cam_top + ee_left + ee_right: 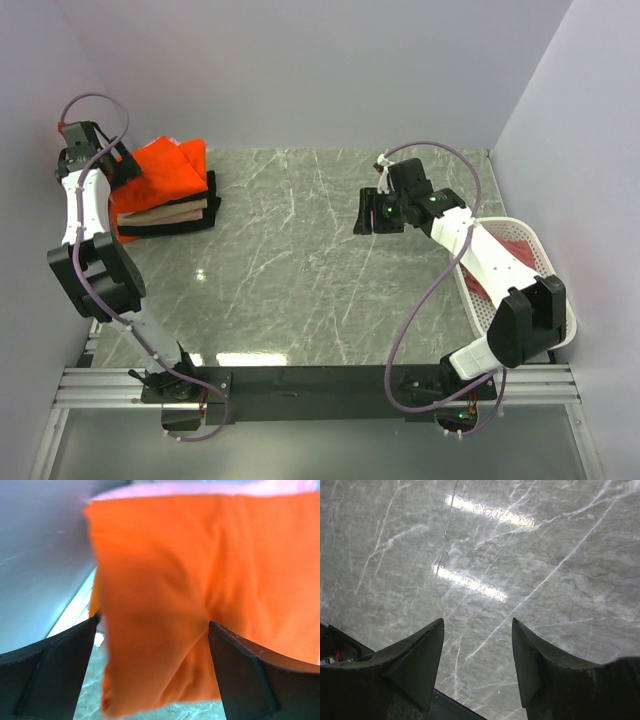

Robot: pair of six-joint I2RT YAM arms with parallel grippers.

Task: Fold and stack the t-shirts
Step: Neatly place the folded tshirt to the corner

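- Left gripper [152,622]: jaws stand wide apart. In the left wrist view each dark finger [55,675] flanks a fold of orange cloth, and neither finger presses on it.
- Orange t-shirt [165,170]: folded, lying on top of the stack at the far left corner of the table [300,270], close to the left wall [30,110]. The left wrist view shows it hanging down over the stack edge, with marble visible under its lower hem.
- Stack, lower layers: a black t-shirt lies directly under the orange one, with a beige one below it; another black t-shirt [195,224] forms the bottom layer and shows along the right side.
- Right gripper [477,622]: jaws set apart with nothing between them; only bare marble shows in the gap. In the top view it hovers over the right half of the table, well apart from the stack.
- Basket [545,255]: white lattice, at the right table edge beside the right arm.
- Red t-shirt [520,250]: lying inside the basket, partly hidden by the arm; its fold state cannot be determined.
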